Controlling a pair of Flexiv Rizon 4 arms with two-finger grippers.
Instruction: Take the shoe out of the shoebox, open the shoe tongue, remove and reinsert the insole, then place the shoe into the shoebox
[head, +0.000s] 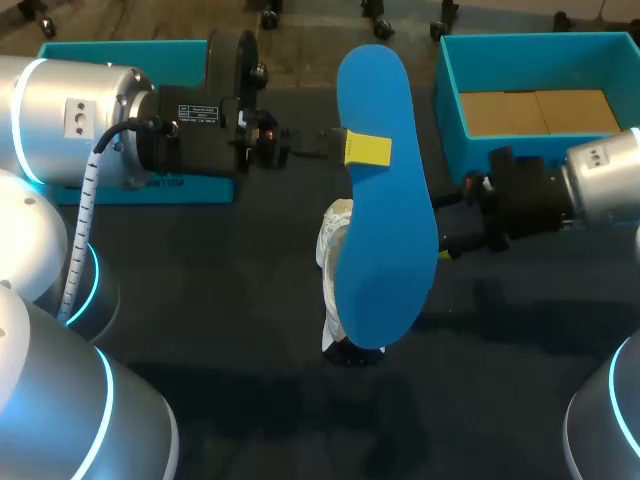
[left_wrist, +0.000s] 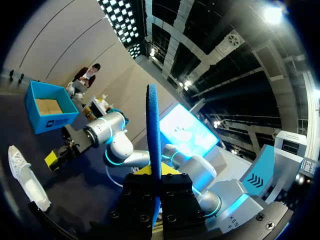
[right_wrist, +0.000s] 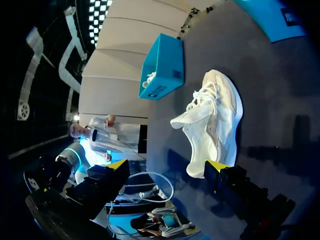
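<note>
Dark table (head: 250, 400) with an open teal shoebox (head: 450, 90) at its far right. The blue insole (head: 385, 230) stands upright over the shoe, pinched at one edge by the left gripper (head: 365, 150), likely ready for reinsertion. The white shoe (head: 335, 265) lies on the table beneath, with the right gripper (right_wrist: 167, 167) spread wide beside it, probably to steady it.

Little print is legible anywhere. The label (head: 200, 113) on the left arm (head: 80, 120) is too small to read. The sticker (left_wrist: 54, 121) on the shoebox (left_wrist: 62, 116) is blurred.
</note>
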